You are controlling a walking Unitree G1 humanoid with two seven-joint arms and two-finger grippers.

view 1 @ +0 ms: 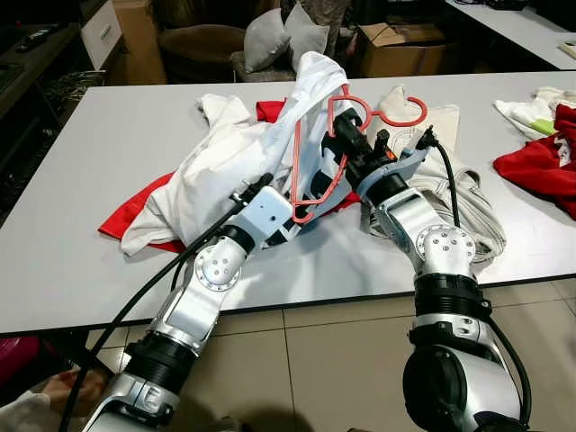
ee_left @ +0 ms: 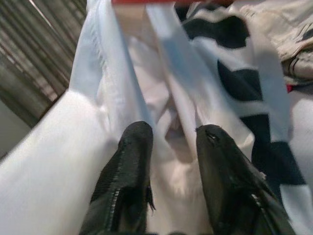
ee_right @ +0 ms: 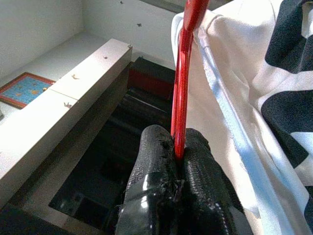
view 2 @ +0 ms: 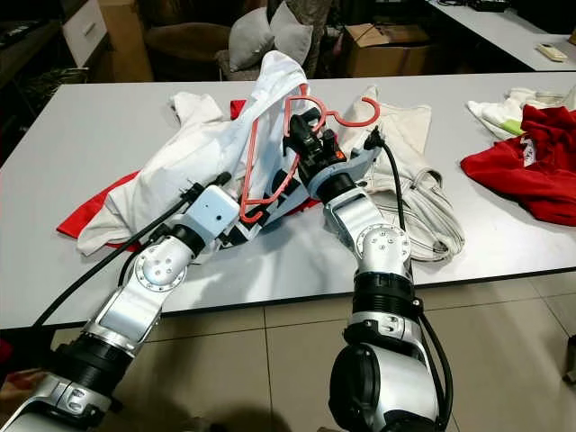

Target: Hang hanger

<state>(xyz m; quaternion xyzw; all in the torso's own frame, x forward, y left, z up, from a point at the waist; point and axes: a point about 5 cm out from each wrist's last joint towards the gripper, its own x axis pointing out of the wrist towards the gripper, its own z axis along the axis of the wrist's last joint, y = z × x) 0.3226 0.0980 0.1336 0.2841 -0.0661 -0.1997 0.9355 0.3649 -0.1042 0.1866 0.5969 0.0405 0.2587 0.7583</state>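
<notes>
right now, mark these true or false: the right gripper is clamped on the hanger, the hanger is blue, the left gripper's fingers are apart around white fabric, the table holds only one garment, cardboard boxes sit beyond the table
1. The right gripper is clamped on the red hanger. True.
2. The hanger is blue. False: it is red.
3. The left gripper has its fingers apart, with the white shirt between them. True.
4. The table holds only one garment. False: besides the white shirt there is a beige garment and a red garment at the robot's right.
5. Cardboard boxes sit beyond the table. True.
</notes>
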